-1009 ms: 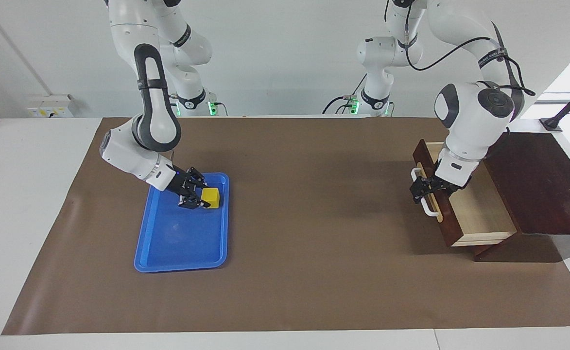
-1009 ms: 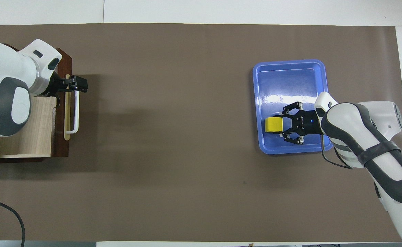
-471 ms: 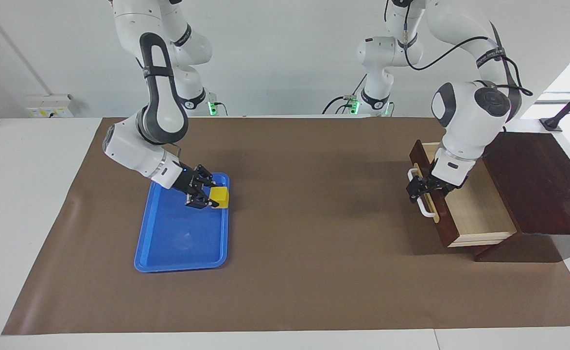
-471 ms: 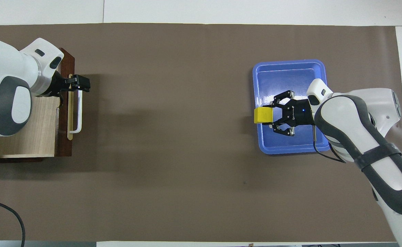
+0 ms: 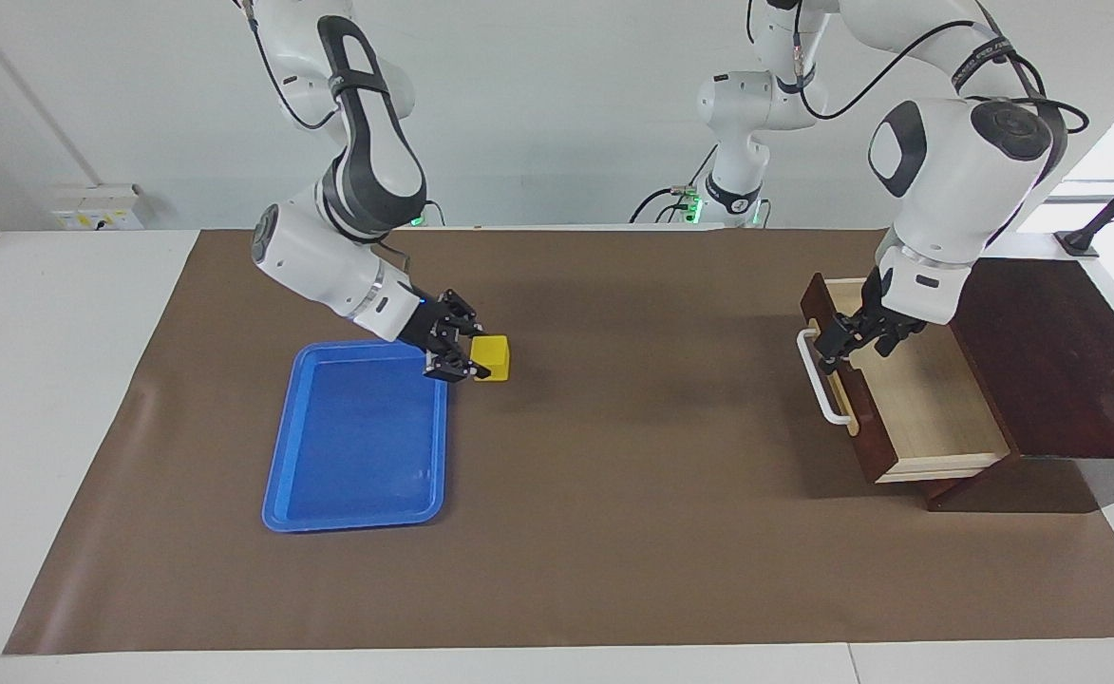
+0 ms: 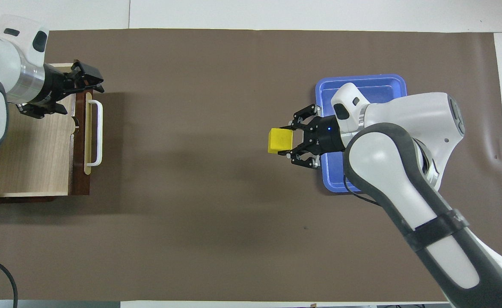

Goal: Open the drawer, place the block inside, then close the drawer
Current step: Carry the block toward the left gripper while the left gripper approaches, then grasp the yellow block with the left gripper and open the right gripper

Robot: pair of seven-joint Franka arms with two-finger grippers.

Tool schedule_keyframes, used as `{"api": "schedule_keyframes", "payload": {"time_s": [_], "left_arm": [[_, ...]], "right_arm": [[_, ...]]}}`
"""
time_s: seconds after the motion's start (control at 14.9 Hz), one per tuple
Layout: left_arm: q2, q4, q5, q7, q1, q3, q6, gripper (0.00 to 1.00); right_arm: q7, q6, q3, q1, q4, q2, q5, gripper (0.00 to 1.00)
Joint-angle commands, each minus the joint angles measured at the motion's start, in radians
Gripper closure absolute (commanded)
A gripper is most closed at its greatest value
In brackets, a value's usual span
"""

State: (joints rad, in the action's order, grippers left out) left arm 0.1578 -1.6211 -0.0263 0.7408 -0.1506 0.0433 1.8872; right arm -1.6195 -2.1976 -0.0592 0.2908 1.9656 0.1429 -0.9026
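Observation:
The yellow block (image 5: 493, 358) is held in the air by my right gripper (image 5: 481, 360), shut on it, over the brown mat just off the blue tray's edge toward the left arm's end. It also shows in the overhead view (image 6: 280, 140), with the right gripper (image 6: 284, 141) around it. The drawer (image 5: 927, 404) stands pulled open from the dark cabinet (image 5: 1050, 361), its pale inside empty and its white handle (image 5: 821, 380) free. My left gripper (image 5: 851, 340) is open over the drawer's front edge, off the handle. In the overhead view the left gripper (image 6: 89, 78) is above the drawer (image 6: 32, 149).
The blue tray (image 5: 357, 446) lies empty on the brown mat at the right arm's end, also seen from overhead (image 6: 368, 87). The brown mat (image 5: 613, 475) covers the table between tray and drawer.
My right gripper has lifted the block out of the tray and carried it toward the left arm's end. My left gripper has let go of the handle and risen over the drawer front.

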Motion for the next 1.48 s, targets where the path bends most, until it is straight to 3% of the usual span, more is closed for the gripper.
{"api": "schedule_keyframes", "payload": {"time_s": [0.0,0.4,0.54,0.94,1.41], "left_arm": [[0.005,0.009,-0.011,0.422,-0.090,-0.011,-0.020,0.00],[0.014,0.027,0.052,0.903,-0.201,-0.011,-0.065,0.00],[0.009,0.018,0.057,0.965,-0.234,-0.010,-0.105,0.00],[0.026,-0.049,0.051,1.175,-0.325,-0.005,-0.019,0.00],[-0.007,-0.103,0.049,1.246,-0.426,-0.005,-0.025,0.00]], "right_arm": [[0.143,0.001,0.002,0.077,-0.063,0.017,0.025,1.00],[0.210,-0.148,0.002,0.220,-0.083,0.027,0.087,1.00],[0.208,-0.177,0.002,0.240,-0.083,0.029,0.108,1.00],[0.210,-0.185,0.002,0.264,-0.097,0.033,0.125,1.00],[0.244,-0.211,0.002,0.280,-0.103,0.038,0.122,1.00]]}}
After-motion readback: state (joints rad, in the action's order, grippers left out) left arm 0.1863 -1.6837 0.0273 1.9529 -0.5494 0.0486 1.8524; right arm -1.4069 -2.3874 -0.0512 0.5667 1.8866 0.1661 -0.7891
